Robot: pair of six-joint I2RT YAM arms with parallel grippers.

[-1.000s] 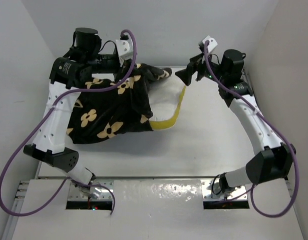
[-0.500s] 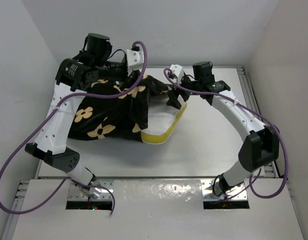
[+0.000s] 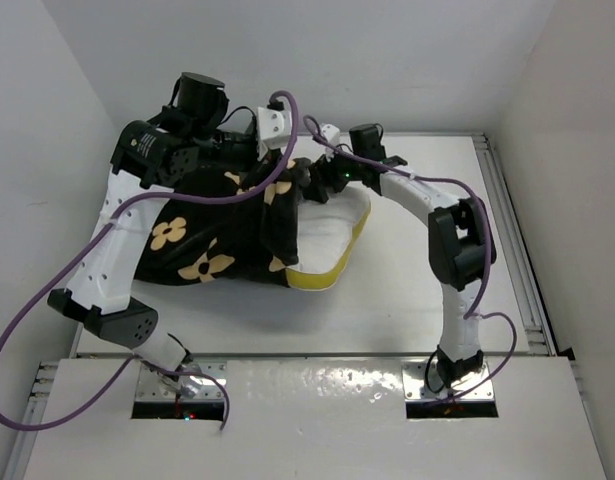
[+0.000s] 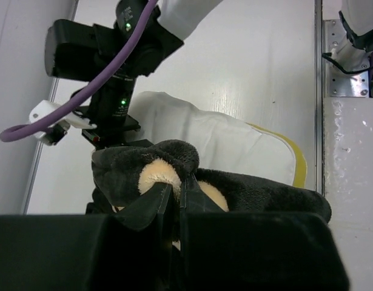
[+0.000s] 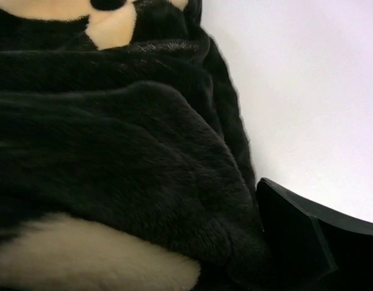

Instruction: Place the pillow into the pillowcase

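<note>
Since half a second ago my right arm [image 3: 457, 240] has folded further left. The right gripper [image 3: 310, 186] has gone from just beside the pillowcase's far-right corner to right up against it. A second ago it hung a little further to the right. The bundle has bunched a bit tighter toward the left too.

Nearest me, the table [image 3: 407, 300] is white and glossy. On it, left of centre, lies the pillow [image 3: 327, 232]. It is cream-white, and its right end sticks out of the case. The yellow side band [image 3: 327, 272] curves round its near-right edge. The rest of it is covered.

The pillowcase [image 3: 207, 235] is black and velvety, printed with tan four-petal flowers. It is draped over the pillow's left part. Its hem runs rumpled across the white surface and its far edge is lifted.

Further back, the left gripper [image 4: 173, 193] is clamped on a raised fold of the pillowcase. In the left wrist view its fingers are pinched together, with black pile and a tan patch bulging above them. Just beyond that fold, the right gripper sits at the same bunched corner.

The right wrist view is mostly black pile with tan patches, with white surface at upper right. Only one finger [image 5: 295, 242] shows, at lower right beside the cloth. That hand is open and not gripping fabric.
</note>
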